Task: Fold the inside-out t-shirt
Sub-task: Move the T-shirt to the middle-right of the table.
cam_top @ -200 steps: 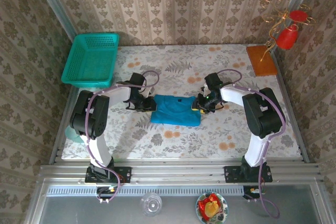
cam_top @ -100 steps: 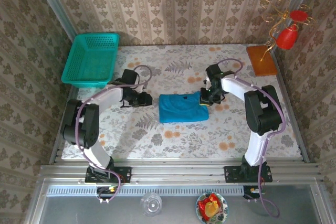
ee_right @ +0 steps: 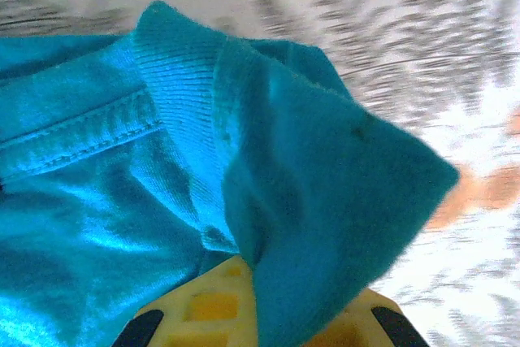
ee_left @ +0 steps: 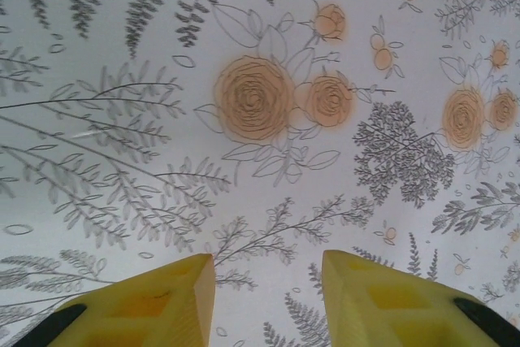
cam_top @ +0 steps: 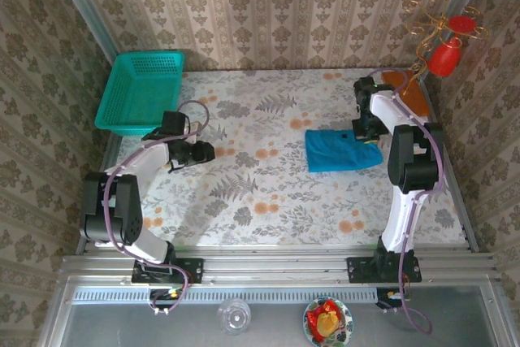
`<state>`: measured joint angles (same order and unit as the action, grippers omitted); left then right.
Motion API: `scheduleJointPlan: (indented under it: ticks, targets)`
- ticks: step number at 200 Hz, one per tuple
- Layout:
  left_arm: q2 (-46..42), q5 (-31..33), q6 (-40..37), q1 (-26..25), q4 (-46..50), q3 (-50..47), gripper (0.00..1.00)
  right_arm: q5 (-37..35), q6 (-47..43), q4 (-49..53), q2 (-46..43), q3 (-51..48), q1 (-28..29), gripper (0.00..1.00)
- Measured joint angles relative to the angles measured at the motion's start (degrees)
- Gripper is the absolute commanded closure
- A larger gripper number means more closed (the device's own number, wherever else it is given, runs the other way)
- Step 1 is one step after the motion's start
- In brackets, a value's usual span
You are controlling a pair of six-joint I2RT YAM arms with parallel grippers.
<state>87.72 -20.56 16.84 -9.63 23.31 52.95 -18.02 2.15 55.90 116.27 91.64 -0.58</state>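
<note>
Right wrist view: I am seeing right fingers (ee_right: 203, 308) pinching t-shirt (ee_right: 97, 160) ribbing.
Top view: right arm (cam_top: 400, 115) is sitting stretched far right.
Left fingers (ee_left: 382, 298): gaping, hovering over tabletop (ee_left: 244, 103).

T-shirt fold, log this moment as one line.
t-shirt: folded, right side of table | right end effector: shut on t-shirt edge | left end effector: open, empty, over table

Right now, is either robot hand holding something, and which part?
The right gripper pinches the t-shirt by a bunched fold beside its collar. The left gripper holds nothing.
</note>
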Motion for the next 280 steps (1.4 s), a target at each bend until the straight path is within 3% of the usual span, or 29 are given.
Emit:
scheduleJointPlan:
  ticks: [74,173,194,218,235,280]
  targets:
    - [-5.8,8.6,-0.8,4.5,-3.9,-5.5,0.55,-14.5,-10.0,-6.5,3.7,0.6,-8.4,1.0]
    - [-8.0,21.5,-2.3,8.1,-8.9,-9.3,0.4,-21.0,-13.9,-18.4,4.3,0.5,-14.3,0.97]
    - [-8.0,23.1,-2.8,8.4,-9.2,-9.3,0.34,-21.9,-14.0,-20.0,4.5,0.0,-14.3,0.84]
    - [-8.0,24.7,-3.9,9.1,-9.7,-9.3,0.01,-23.0,-13.4,-22.6,4.1,-2.1,-14.3,0.62]
    - [-8.2,26.1,-4.2,9.4,-10.2,-9.3,0.0,-23.5,-12.4,-25.2,2.1,-5.5,-14.3,0.46]
    - [-8.8,30.5,-5.3,9.4,-12.9,-9.3,0.0,-21.4,-6.6,-26.8,-9.7,-11.5,-12.1,0.24]
